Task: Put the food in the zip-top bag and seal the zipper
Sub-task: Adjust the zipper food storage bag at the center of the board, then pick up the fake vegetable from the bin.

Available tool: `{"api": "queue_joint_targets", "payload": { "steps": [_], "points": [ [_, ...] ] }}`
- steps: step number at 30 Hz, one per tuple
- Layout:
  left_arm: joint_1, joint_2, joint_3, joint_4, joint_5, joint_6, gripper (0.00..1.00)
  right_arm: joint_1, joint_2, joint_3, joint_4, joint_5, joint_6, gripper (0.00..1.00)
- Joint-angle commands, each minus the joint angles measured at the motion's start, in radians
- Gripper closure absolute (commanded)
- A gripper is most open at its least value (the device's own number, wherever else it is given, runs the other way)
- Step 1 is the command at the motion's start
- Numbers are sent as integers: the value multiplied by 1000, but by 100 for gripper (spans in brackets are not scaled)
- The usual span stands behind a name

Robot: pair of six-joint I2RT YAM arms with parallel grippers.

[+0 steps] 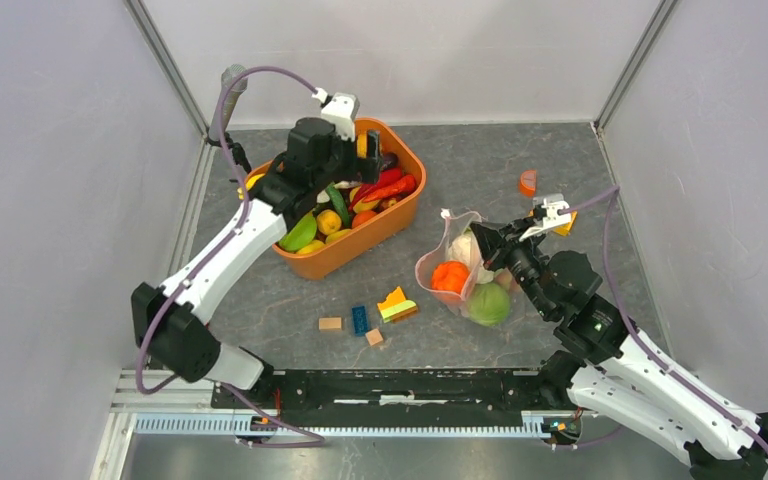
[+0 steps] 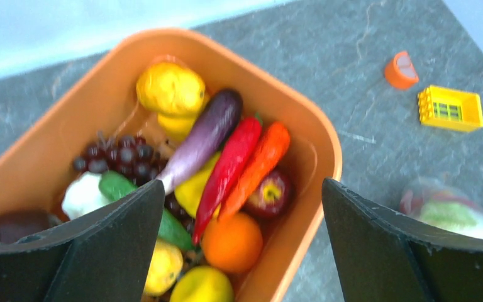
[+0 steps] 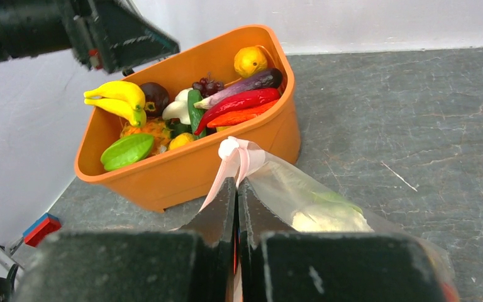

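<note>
Orange plastic tub (image 1: pixel 360 245) sits upper left of centre in the top view, on the grey surface (image 1: pixel 480 160). It is packed with food (image 2: pixel 226 170): bananas, grapes, aubergine, red pepper, lemons and more. Over its far end hangs the left tool (image 2: pixel 242 189), jaws spread wide with nothing between them.

Lower centre, loose blocks (image 1: pixel 360 320) lie on the surface in front of the tub, some of them stacked together.

Right of centre lies the zip-top bag (image 1: pixel 430 268), near the tub but not touching it. It holds a white cauliflower (image 1: pixel 465 248), an orange fruit (image 1: pixel 450 277) and a green cabbage (image 1: pixel 488 303). The right tool (image 3: pixel 237 189) is closed tight on the pink zipper (image 3: pixel 236 157), pinching the strip so it bunches up above the fingertips. Probably the mouth is unsealed, but the wrist view is too cramped to tell.

Far right, an orange half-disc (image 1: pixel 528 182) lies near the back wall. A small yellow basket (image 2: pixel 451 108) lies just beside it.
</note>
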Motion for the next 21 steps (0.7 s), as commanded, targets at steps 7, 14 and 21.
{"api": "queue_joint_targets", "payload": {
  "steps": [7, 14, 21],
  "points": [
    [89, 328, 210, 201, -13, -83, 0, 1, 28, 2, 96, -38, 24, 97],
    [94, 507, 310, 257, -100, -107, 0, 1, 28, -4, 96, -22, 24, 97],
    [113, 563, 280, 323, -140, -130, 0, 1, 45, 15, 72, -18, 10, 97]
  ]
}}
